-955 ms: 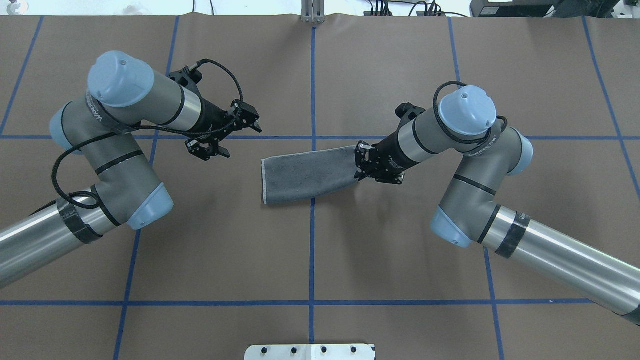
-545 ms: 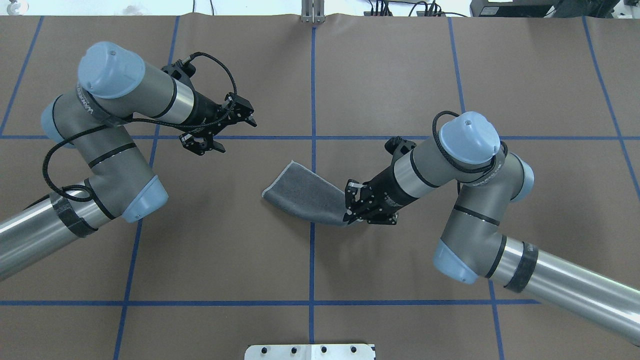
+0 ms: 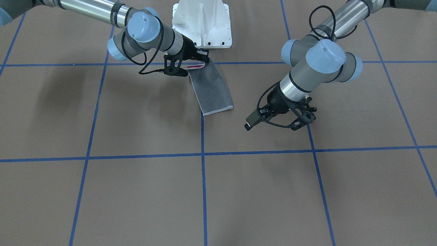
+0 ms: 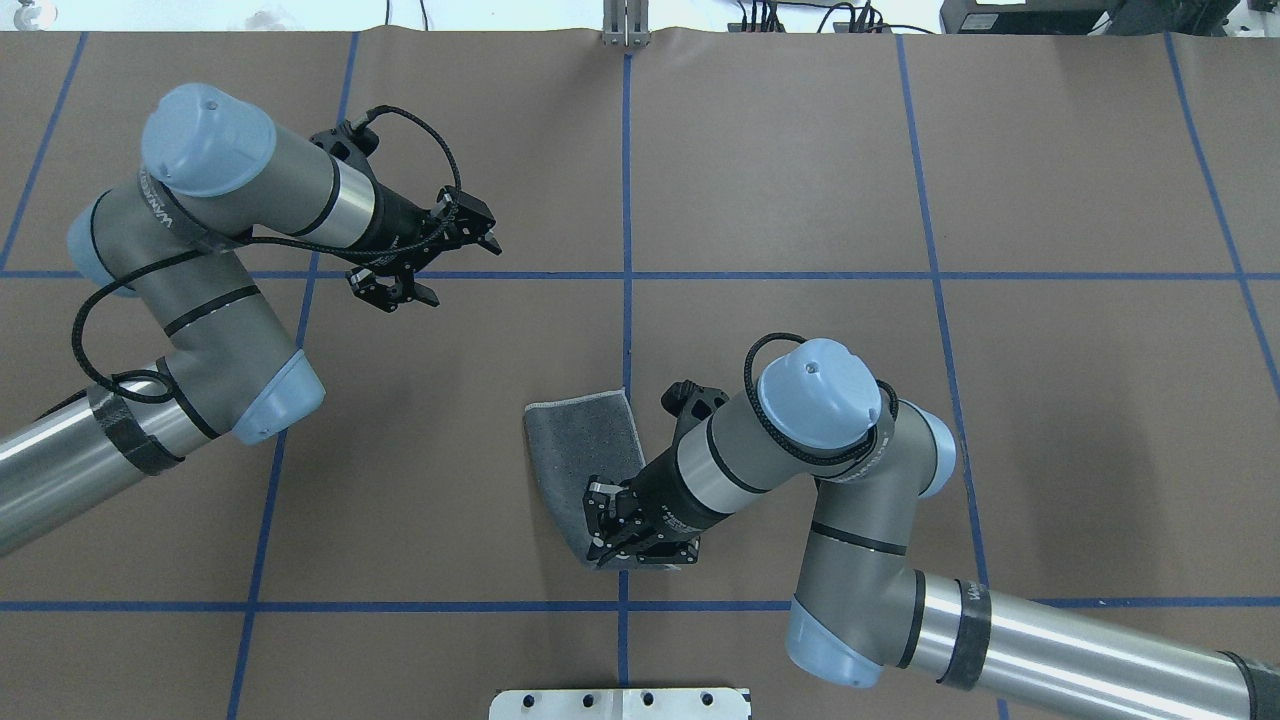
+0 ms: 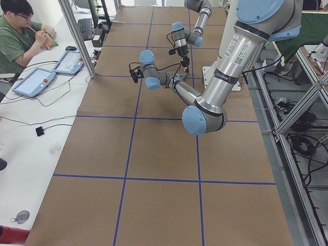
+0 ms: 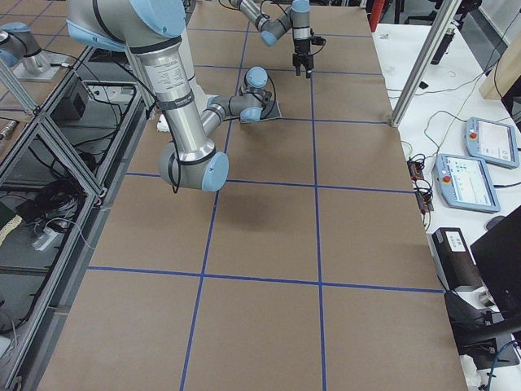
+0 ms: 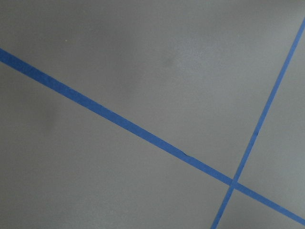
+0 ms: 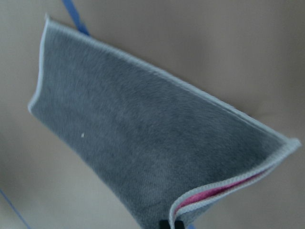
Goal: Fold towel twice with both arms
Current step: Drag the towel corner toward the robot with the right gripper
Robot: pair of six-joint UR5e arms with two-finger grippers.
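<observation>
Presently, nearest the robot, the right gripper [image 4: 607,545] is clamped on the near short end of the towel [image 4: 585,440], just ahead of the white pedestal base [image 3: 201,24]. The right wrist view puts the pinch close to one corner, taking both layers. Pink lining peeks out between the light grey edging, with the dark grey face outward. Assessment: first fold complete, second fold pending.

Beyond the grip, the towel runs away from the robot as a narrow strip, just left of the centre blue tape line [image 4: 626,200] in the overhead view. Its far short end lies flat on the brown table [image 4: 800,150]; the held end appears raised.

Handling judgement: light, soft terry, fully limp, with no stiffness to carry a fold. Held near a single corner it is likely to sag and twist, and the two layers may slide apart. Recommended hold: the stitched edging at both corners of the near end, both layers pinched, then carried over to the far end.

Farthest out, the left gripper [image 4: 393,293] hovers well apart from the towel, near a tape crossing. Its jaws are seemingly parted and hold nothing. Its wrist view shows only table and tape.
</observation>
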